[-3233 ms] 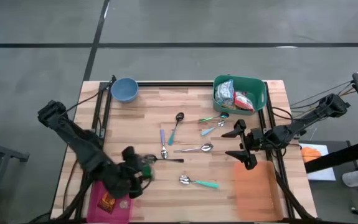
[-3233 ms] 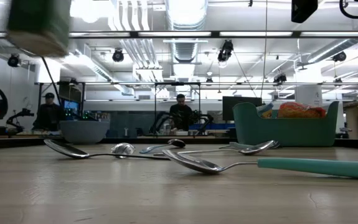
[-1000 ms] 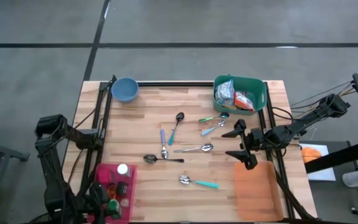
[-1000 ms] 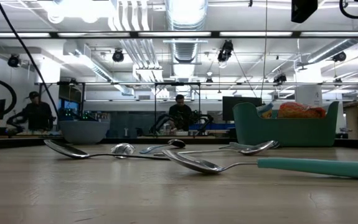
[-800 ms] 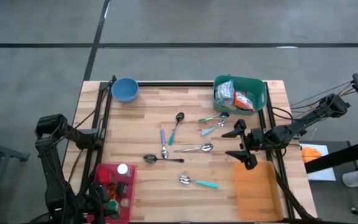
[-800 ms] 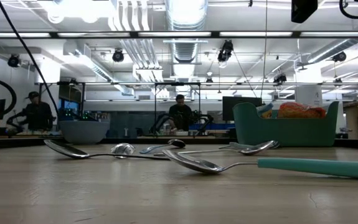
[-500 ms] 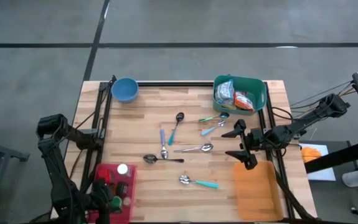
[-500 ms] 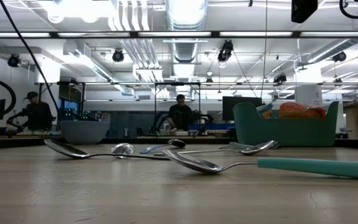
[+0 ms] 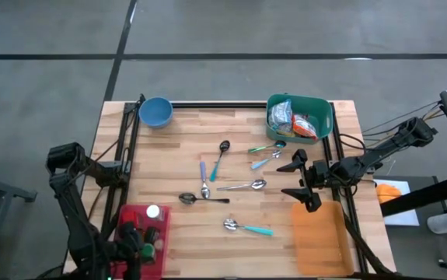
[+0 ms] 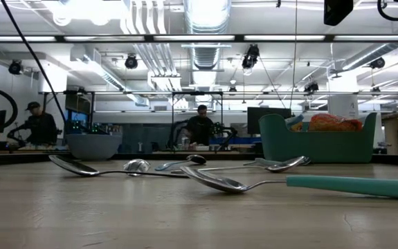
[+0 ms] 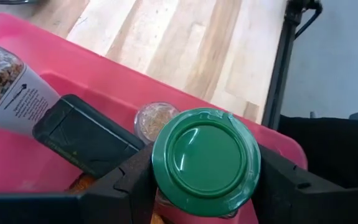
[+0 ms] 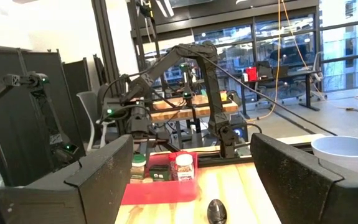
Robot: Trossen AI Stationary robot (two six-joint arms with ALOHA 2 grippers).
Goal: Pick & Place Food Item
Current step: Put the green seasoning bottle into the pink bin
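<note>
A jar with a green lid (image 11: 205,160) is over the near corner of the pink bin (image 11: 104,81) at the table's near left, and my left gripper (image 9: 139,247) is shut on it. The bin also holds a labelled spice bottle (image 11: 4,87), a dark box (image 11: 85,134) and a small clear-topped jar (image 11: 152,119). A white-capped jar (image 9: 153,211) stands at the bin's far end. My right gripper (image 9: 283,180) hangs open above the table's right side, holding nothing. My left gripper pinches the green lid's rim (image 11: 160,168) between its two fingers (image 11: 278,180), one on each side. The fingers slant down from the left side. The jar stands upright under the lid; whether its base rests in the bin is hidden by the lid.
A green bin (image 9: 299,117) with food packets stands at the far right, a blue bowl (image 9: 155,112) at the far left. Several spoons (image 9: 219,175) lie scattered mid-table. An orange mat (image 9: 320,237) lies at the near right. People show in the room beyond.
My left gripper, still shut on the green-lidded jar, has moved well across and down over the pink bin and turned slightly. My right gripper has kept still.
</note>
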